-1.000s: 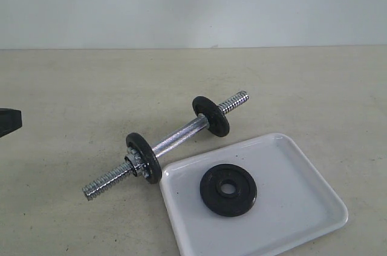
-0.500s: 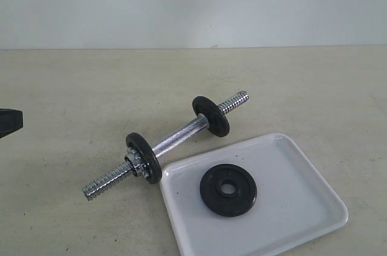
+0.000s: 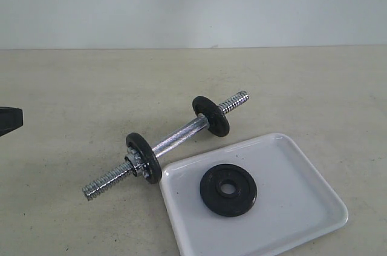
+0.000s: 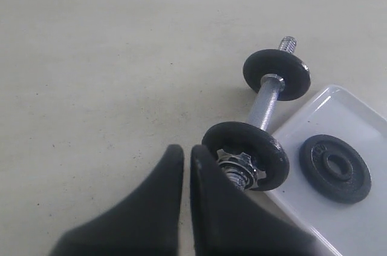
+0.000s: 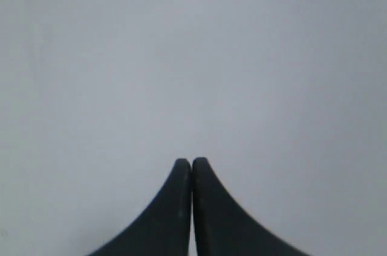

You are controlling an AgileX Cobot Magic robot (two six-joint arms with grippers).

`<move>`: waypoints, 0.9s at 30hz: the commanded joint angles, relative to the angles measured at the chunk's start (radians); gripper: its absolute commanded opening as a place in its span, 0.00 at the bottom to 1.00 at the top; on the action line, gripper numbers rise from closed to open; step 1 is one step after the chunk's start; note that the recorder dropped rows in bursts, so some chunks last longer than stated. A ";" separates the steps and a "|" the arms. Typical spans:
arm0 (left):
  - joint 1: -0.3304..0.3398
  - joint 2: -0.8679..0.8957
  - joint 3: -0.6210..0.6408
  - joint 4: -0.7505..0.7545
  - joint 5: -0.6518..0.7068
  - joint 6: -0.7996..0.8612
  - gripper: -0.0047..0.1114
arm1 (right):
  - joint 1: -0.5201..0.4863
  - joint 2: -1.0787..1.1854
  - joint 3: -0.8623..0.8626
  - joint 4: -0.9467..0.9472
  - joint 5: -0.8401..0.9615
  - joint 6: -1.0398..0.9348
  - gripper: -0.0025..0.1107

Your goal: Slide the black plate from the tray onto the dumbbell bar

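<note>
A: Where do we see the black plate (image 3: 228, 189)?
B: Flat on the white tray (image 3: 302, 207), lower right of the frame. The bar (image 3: 178, 136) (2 discs (image 3: 143, 158) on it) lies just beside the tray, up and left.
A: The jaws?
B: On the left gripper (image 4: 187, 154) and the right gripper (image 5: 191, 164) we see them pinched together, holding nothing.

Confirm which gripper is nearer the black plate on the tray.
Left, likely. The left gripper faces the dumbbell bar, black plate just beyond; the right gripper sees only blank grey.

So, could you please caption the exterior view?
The black plate lies flat on the tray beside the dumbbell bar.
</note>
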 commanded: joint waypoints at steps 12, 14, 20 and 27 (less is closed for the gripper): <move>-0.008 0.003 0.005 -0.015 -0.007 0.005 0.08 | 0.003 -0.004 -0.019 -0.094 -0.382 0.519 0.02; -0.008 0.003 0.005 -0.015 -0.007 0.005 0.08 | 0.003 -0.004 -0.055 -0.216 -0.339 0.549 0.02; -0.008 0.003 0.005 -0.053 -0.007 0.005 0.08 | 0.003 -0.004 -0.237 -0.548 0.091 0.764 0.02; -0.008 0.003 0.005 -0.053 -0.007 0.005 0.08 | 0.003 -0.004 -0.441 -0.642 0.447 0.936 0.02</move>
